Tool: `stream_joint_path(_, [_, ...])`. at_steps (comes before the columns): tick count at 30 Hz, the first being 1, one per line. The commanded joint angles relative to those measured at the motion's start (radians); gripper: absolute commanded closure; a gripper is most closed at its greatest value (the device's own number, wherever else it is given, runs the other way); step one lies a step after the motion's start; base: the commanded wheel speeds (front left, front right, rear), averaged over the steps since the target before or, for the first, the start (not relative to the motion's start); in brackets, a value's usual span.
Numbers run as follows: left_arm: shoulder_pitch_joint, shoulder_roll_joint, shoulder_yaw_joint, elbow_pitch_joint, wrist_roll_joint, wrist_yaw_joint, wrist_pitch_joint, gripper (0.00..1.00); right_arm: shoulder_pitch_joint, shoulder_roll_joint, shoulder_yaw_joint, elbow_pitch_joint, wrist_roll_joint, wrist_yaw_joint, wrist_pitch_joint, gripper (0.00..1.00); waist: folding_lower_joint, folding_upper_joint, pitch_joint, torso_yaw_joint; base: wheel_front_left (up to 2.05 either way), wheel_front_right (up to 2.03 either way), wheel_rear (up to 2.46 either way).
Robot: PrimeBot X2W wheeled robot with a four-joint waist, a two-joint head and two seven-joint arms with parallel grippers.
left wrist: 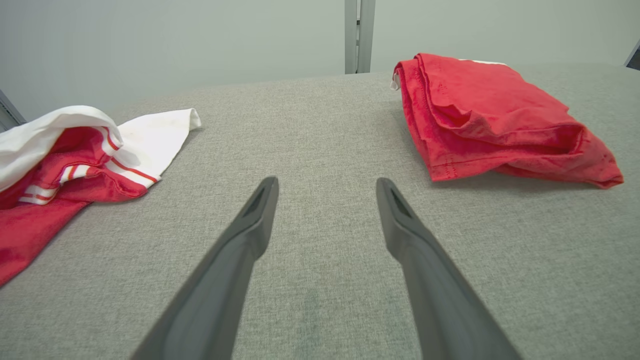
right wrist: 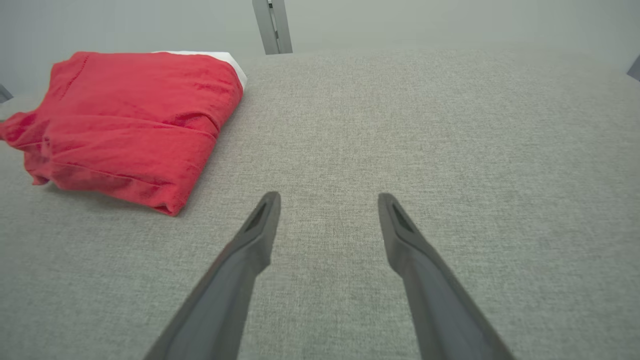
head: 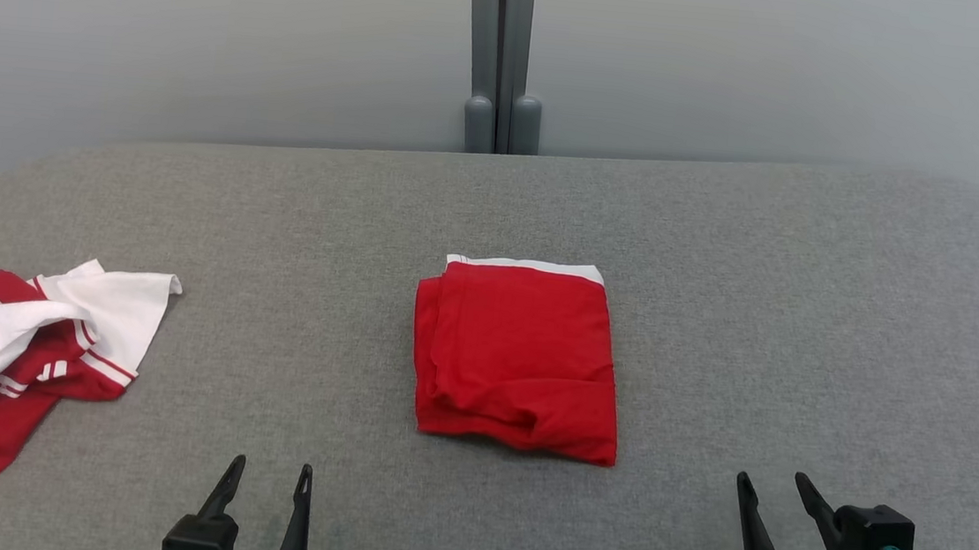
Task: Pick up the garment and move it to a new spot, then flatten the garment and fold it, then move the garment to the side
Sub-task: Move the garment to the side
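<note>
Head view: folded red garment (head: 518,357) lies mid-worktop (head: 803,338), long axis running away from the robot, ahead of and between left pincer (head: 272,464) and right pincer (head: 771,477); both stand apart, empty, about equally near.

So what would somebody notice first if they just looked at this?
The bright red folded garment in the middle of the grey table jumps out first. Next comes a crumpled red-and-white shirt at the table's left edge. The left gripper and right gripper sit open near the front, holding nothing.
</note>
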State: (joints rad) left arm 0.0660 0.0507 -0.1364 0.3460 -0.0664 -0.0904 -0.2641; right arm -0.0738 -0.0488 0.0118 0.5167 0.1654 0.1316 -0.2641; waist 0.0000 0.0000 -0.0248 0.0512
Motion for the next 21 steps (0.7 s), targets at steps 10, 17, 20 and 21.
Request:
stream_joint_path(10, [-0.084, 0.002, -0.016, -0.022, -0.022, -0.025, 0.0, 0.0, -0.191, -0.004, 0.099, 0.052, 0.039, -0.002, 0.0, 0.0, 0.0, 0.0, 0.149, 0.065, 0.0, 0.0, 0.0])
stream_joint_path(17, [-0.158, 0.002, -0.03, -0.02, -0.035, -0.039, 0.0, 0.0, -0.41, -0.005, 0.196, 0.176, 0.082, -0.002, 0.0, 0.0, 0.0, 0.0, 0.257, 0.123, 0.0, 0.0, 0.0])
stream_joint_path(20, [-0.179, 0.005, -0.041, -0.015, -0.042, -0.041, 0.0, 0.0, -0.476, -0.005, 0.216, 0.247, 0.068, -0.002, 0.0, 0.0, 0.0, 0.0, 0.28, 0.144, 0.0, 0.0, 0.0])
stream_joint_path(21, [-0.186, 0.008, -0.049, -0.014, -0.048, -0.041, 0.0, 0.0, -0.497, -0.005, 0.224, 0.286, 0.062, -0.002, 0.0, 0.0, 0.0, 0.0, 0.287, 0.151, 0.0, 0.0, 0.0])
